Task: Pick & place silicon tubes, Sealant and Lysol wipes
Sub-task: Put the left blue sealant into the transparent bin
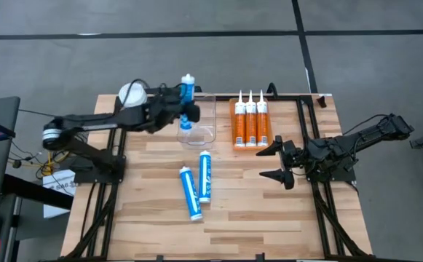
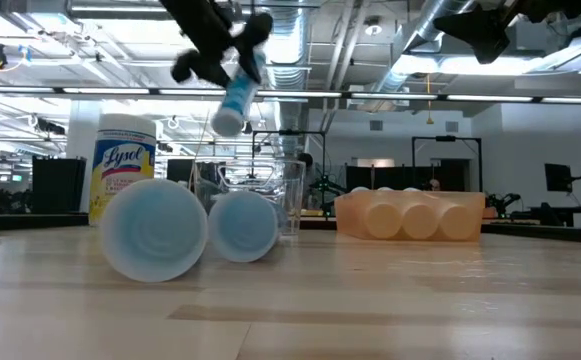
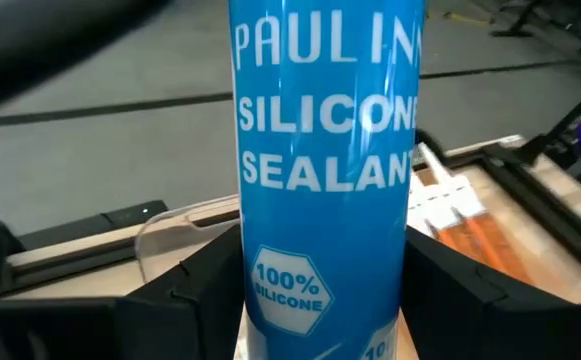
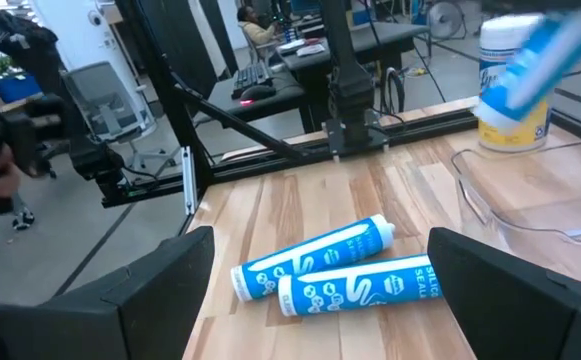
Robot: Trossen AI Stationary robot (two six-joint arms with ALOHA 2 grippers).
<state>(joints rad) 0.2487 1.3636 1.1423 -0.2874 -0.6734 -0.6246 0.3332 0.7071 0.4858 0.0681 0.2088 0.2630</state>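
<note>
My left gripper (image 1: 184,109) is shut on a blue silicone sealant tube (image 3: 325,170), held high above a clear plastic container (image 1: 198,122) at the table's far middle. The tube also shows tilted in the low view (image 2: 236,92). Two more blue tubes (image 1: 190,193) (image 1: 204,176) lie on their sides, side by side, at the table's middle. Three orange tubes (image 1: 250,122) lie together, right of the container. The Lysol wipes canister (image 2: 124,160), white-lidded with a yellow label, stands upright at the far left. My right gripper (image 1: 280,160) is open and empty at the right. My left gripper pinches the blue tube's round body (image 3: 270,290) between its two fingers (image 3: 195,295), one on each side, lying across the tube. The tube is lifted clear and tilted: its nozzle (image 1: 188,78) points up and toward the far edge, its flat end (image 2: 226,121) is lower.
A black frame rail (image 1: 291,97) runs along the table's far and right sides. Bare wooden tabletop (image 1: 255,211) lies toward the near edge. Chairs and desks show in the room beyond the table.
</note>
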